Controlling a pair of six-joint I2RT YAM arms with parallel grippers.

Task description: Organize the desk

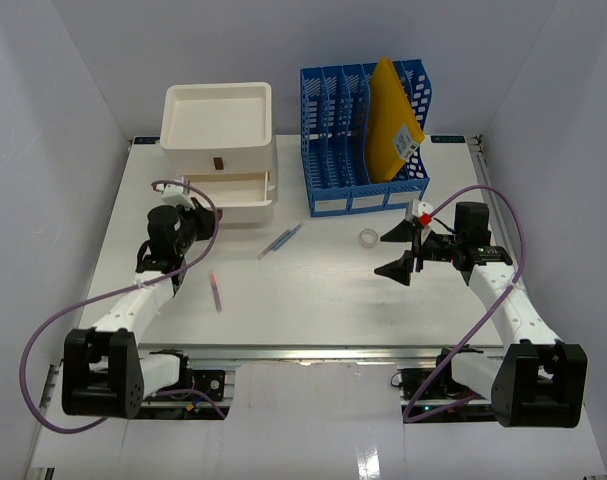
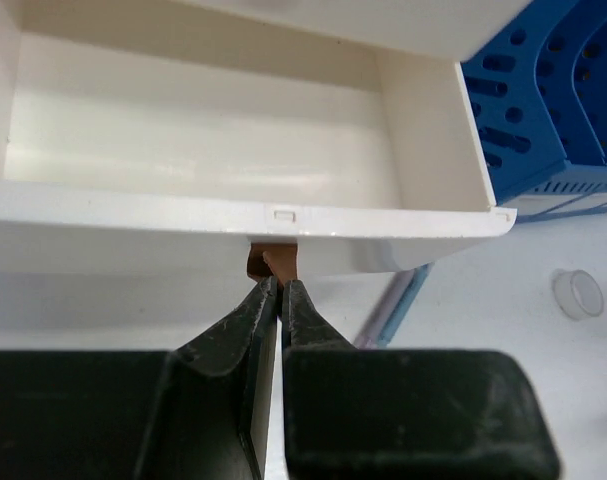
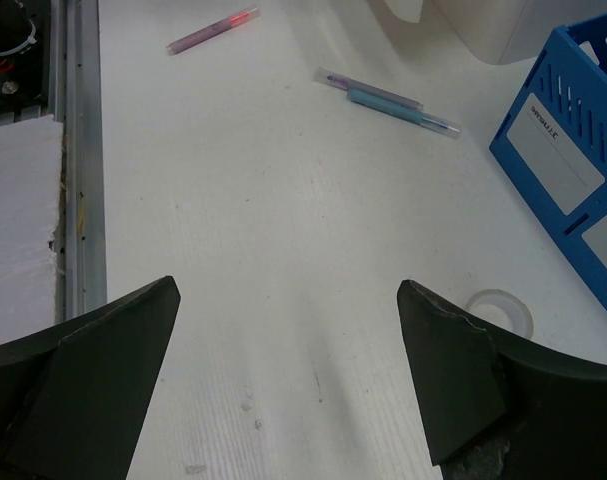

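Clenched on a small brown handle [image 2: 273,262], the left claw [image 2: 278,285] is seen at the front of an open drawer [image 2: 283,215] of the white drawer box [image 1: 219,150]. The right claw [image 3: 288,288] is released, its jaws spread wide, and it is held over the counter [image 1: 313,300] near a clear tape roll [image 3: 500,310]. The counter is the large white surface on which all things are carried, and a silver rail [image 1: 313,352] is fixed along its near edge, by the arm bases. A blue file rack [image 1: 363,130] with a yellow envelope [image 1: 393,120] inside is placed at the far side, just beside the drawer box. A blue pen [image 3: 398,107] and a purple pen [image 3: 368,87] are laid side by side in front of the rack, and a pink pen [image 1: 216,292] is laid well apart from them, nearer to the left arm.
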